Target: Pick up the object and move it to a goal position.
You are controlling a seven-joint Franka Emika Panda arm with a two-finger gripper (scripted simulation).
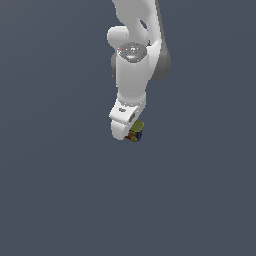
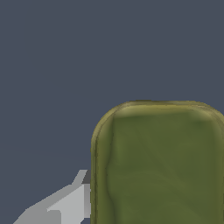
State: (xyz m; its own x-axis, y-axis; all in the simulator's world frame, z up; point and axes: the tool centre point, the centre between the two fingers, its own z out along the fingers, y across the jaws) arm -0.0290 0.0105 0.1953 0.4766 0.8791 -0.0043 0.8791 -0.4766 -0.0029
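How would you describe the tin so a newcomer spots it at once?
Follow the white arm down to its end effector. The tin sits at its tip, on the exterior view's right. It is the only coloured thing against the grey: olive-green top, dark blue side with yellow and red.

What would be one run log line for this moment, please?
arm: over plain grey floor | gripper: at the tin, one finger beside it | tin: olive top faces wrist camera | grasp: cannot tell
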